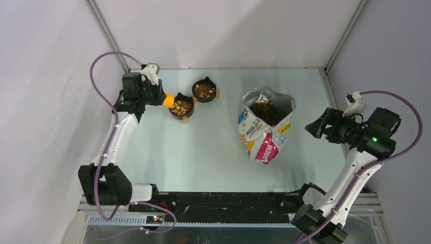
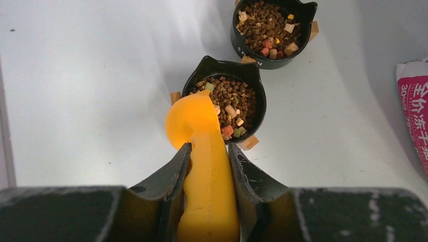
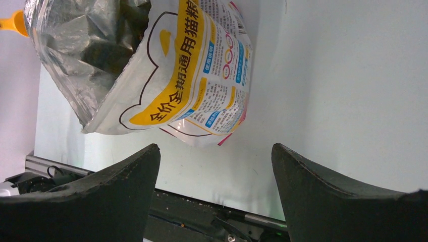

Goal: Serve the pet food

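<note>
Between the left fingers (image 2: 169, 176), the handle of an orange scoop (image 2: 202, 131) sat clamped, the 2 black pads pressed against its sides and opened no wider than the handle itself. The scoop's rounded head pointed away from the wrist and overlapped the near rim of the nearer bowl (image 2: 208, 64), a black cat-eared dish; whether it touched the rim could not be told. That dish was filled with pet food (image 2: 232, 96), brown pellets mixed with a few pale, red and green bits. Just beyond it stood the farther bowl (image 2: 241, 46), also black and also full of kibble. Both bowls sat at the far left of the pale bench (image 1: 203, 152). Toward the right of the bench a printed bag (image 1: 264, 142) stood with its mouth open, more dark kibble showing inside. Well off to its right, the right fingers (image 3: 116, 176) were spread wide with nothing between them, held above the bench and facing the bag.
</note>
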### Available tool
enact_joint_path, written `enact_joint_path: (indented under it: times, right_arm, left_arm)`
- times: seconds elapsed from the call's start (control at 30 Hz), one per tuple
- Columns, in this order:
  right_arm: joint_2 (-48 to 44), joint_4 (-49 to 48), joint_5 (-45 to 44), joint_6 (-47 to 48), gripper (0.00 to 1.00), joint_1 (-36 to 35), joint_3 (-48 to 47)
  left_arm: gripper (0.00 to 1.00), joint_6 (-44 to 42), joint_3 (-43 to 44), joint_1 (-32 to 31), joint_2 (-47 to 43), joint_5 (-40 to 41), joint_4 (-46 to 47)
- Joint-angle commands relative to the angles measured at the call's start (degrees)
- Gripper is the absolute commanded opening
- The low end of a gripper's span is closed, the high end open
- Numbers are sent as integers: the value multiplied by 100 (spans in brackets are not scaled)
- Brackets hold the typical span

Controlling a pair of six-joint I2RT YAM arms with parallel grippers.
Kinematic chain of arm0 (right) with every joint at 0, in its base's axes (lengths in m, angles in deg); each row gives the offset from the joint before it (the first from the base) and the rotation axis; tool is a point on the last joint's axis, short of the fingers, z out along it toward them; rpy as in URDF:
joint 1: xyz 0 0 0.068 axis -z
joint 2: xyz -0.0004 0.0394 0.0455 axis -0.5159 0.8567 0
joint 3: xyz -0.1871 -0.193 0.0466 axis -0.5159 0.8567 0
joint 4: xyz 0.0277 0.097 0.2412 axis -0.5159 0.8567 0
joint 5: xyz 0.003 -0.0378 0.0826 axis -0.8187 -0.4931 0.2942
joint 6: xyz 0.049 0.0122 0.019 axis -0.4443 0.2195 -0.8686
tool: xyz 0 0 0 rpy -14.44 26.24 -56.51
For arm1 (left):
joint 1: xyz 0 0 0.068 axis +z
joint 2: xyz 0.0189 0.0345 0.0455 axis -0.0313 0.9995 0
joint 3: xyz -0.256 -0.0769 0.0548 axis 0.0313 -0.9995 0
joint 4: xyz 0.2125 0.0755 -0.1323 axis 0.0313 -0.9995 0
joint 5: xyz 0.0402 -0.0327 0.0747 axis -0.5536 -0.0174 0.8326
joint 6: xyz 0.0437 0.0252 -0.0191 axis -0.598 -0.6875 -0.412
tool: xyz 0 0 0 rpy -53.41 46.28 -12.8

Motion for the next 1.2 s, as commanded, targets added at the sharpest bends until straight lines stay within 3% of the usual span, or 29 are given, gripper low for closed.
enact_joint_path:
  times: [0.0,0.13,0.27,0.5,0.6,0.77,0.87,1.0,1.17]
  right_arm:
    - [-112,-77,33,41,84,-9,0]
    - [-135,-71,52,48,84,-9,0]
    - [-114,-66,89,60,84,-10,0]
    - [-81,-56,198,85,84,-16,0]
    - [-188,-51,239,104,84,-22,0]
    - [-403,-49,327,123,84,-27,0]
    - [-503,-61,368,89,85,-43,0]
    - [-531,-87,419,11,85,-61,0]
    - [-442,-92,473,-35,85,-86,0]
  left_arm:
    - [0,-345,-176,-166,-799,409,284]
    - [0,-346,-362,-194,-1375,-163,13]
    - [0,-217,-495,-186,-1664,-1407,-1018]
    - [0,1408,-1466,119,-1542,-3334,-1324]
    - [0,1781,-1899,326,-1234,-3804,-1363]
    - [0,2333,-2527,968,-1146,-4004,-1068]
    - [2,2877,-2814,1660,-1180,-3481,-981]
    - [6,3290,-3522,2308,-1236,-3399,-818]
    - [12,3845,-4023,2456,-1453,-3563,-427]
